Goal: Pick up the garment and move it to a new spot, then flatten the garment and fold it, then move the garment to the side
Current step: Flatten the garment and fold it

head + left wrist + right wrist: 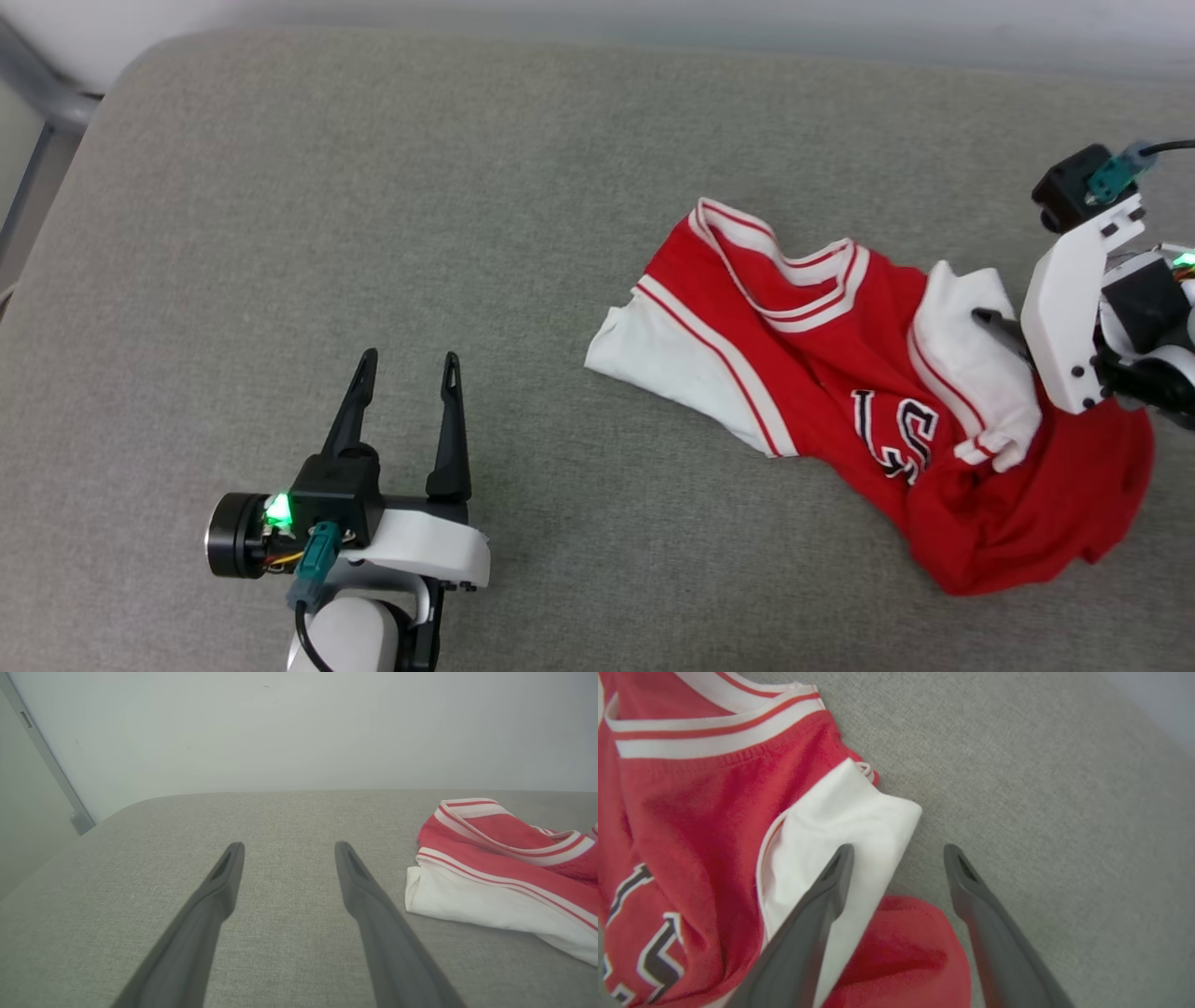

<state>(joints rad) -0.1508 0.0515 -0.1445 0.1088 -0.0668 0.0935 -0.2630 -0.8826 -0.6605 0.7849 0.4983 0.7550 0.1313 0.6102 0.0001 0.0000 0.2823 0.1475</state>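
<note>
Looking like square one honestly: the garment [840, 373] lies crumpled at the right of the head view on the grey cushion [467, 187], not lifted, flattened or folded yet. The right gripper [899, 851] is spread wide over its white sleeve [840, 821], and the left gripper [411, 359] sits wide too, lower left.

A grey woven-fabric surface [392, 187] with a rounded far-left corner carries a crumpled red garment [822, 373] toward its right side, white sleeves and striped neck trim up, lettering partly folded.

left pincer [411, 358]: two long dark tapered fingers [450, 439], black block [338, 485], green light [277, 509], teal plug [320, 551], white shell [439, 553].
</note>
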